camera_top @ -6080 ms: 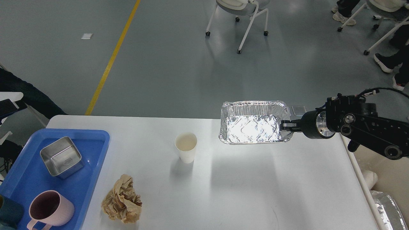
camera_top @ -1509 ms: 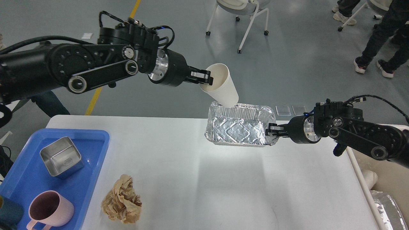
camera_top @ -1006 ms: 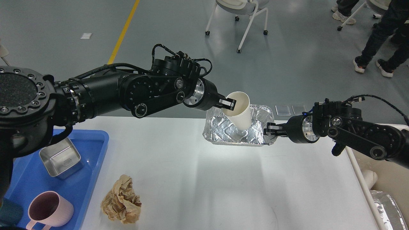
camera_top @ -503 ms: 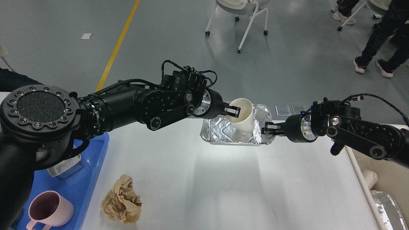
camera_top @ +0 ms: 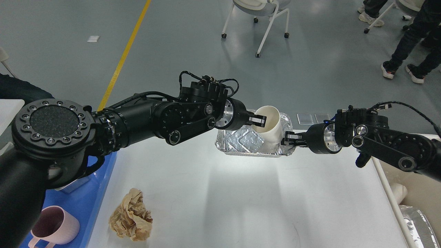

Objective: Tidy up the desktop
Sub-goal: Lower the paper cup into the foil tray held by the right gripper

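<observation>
The white desktop fills the lower view. My left gripper is shut on the rim of a white paper cup, which stands tilted inside a silver foil tray. My right gripper is shut on the tray's right rim and holds it at the desktop's far edge. A crumpled brown paper ball lies on the desktop at the front left.
A blue plastic tray at the left holds a pink mug; my left arm hides most of it. A beige bin with foil in it sits off the right edge. Chairs and people stand on the floor beyond.
My left gripper has carried the cup down into the foil tray and shifted it right toward the tray's right end. The right gripper and tray have edged slightly left.
</observation>
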Available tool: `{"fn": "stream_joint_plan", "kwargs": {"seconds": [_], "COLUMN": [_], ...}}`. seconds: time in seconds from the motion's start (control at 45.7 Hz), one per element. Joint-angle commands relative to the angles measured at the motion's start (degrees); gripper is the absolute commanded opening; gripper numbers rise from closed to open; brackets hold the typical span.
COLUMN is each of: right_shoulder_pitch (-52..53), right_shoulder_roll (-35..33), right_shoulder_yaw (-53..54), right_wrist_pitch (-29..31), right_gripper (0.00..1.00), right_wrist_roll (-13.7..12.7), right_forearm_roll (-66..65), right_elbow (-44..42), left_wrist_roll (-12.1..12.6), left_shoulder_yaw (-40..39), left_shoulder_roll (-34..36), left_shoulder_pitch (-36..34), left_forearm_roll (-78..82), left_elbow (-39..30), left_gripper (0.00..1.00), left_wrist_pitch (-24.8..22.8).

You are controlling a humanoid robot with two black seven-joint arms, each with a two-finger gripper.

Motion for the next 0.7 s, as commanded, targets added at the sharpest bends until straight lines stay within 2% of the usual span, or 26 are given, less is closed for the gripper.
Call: {"fn": "stream_joint_plan", "kwargs": {"seconds": [0.0, 0.197, 0.678], "right_shoulder_pitch": [0.0, 0.0, -0.2], "right_shoulder_roll": [-0.1, 0.0, 0.0], "right_shoulder_yaw": [0.0, -0.1, -0.2], "right_wrist_pitch": [0.0, 0.0, 0.0], "right_gripper": [0.0, 0.0, 0.0], "right_wrist_roll": [0.0, 0.0, 0.0], "right_forearm_roll": [0.0, 0.0, 0.0], "right_elbow": [0.0, 0.0, -0.1], "left_wrist_roll": [-0.1, 0.0, -0.1], "left_shoulder_yaw": [0.0, 0.0, 0.6], "left_shoulder_roll": [-0.3, -0.4, -0.5], "left_shoulder_pitch": [0.0, -0.1, -0.1], "left_forearm_roll": [0.0, 0.0, 0.1], "left_elbow": [0.8, 1.0, 1.0], "left_gripper": [0.93, 0.97, 0.97], "left_wrist_pitch": [0.0, -0.3, -0.7]}}
